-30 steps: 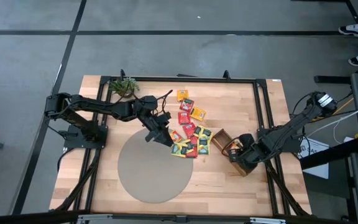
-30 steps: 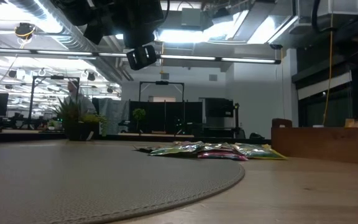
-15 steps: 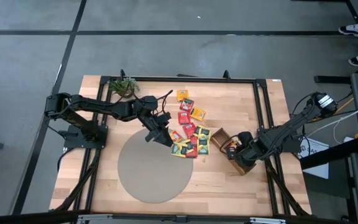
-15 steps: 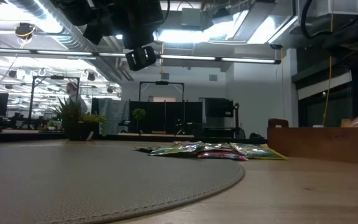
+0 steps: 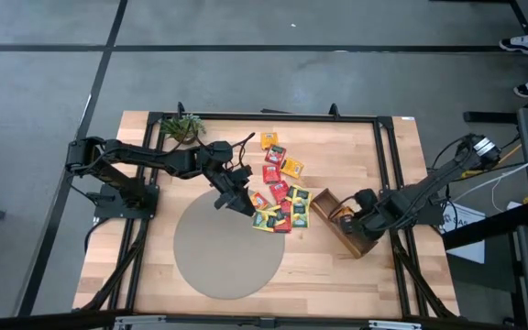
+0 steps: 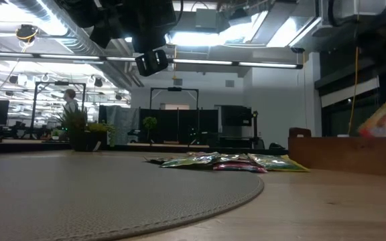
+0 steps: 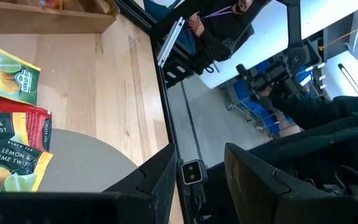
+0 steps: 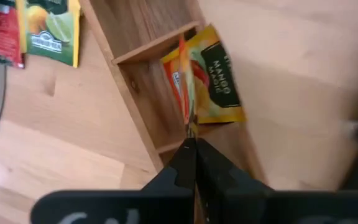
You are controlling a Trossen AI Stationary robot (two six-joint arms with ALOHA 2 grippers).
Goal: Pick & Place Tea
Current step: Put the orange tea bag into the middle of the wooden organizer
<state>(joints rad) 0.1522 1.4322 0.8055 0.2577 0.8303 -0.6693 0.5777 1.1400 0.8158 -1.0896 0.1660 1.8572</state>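
orange-and-yellow paper mango sachet (image 8: 205,78), flat and square, pinched by one edge at the tips of the right gripper (image 8: 191,144), fingers pressed together on it. hangs edge-on straight ahead of those fingertips, over the middle compartment of the long brown wooden divided tray (image 8: 143,74), flat face turned sideways and long edge roughly in line with the gripper. seen too in the low view as a blurred orange shape (image 6: 384,120) above the tray's wall. coming move probably turns on that: sachet already directly over its slot, so likely just a short lowering, then release. loose pile of red, yellow and green sachets (image 5: 280,200) lying close together on the pale wooden table (image 5: 356,147), just beside the left gripper (image 5: 232,203), by far the nearer arm to them; fingers parted, nothing between them, hovering at the edge of the round grey mat (image 5: 227,247).
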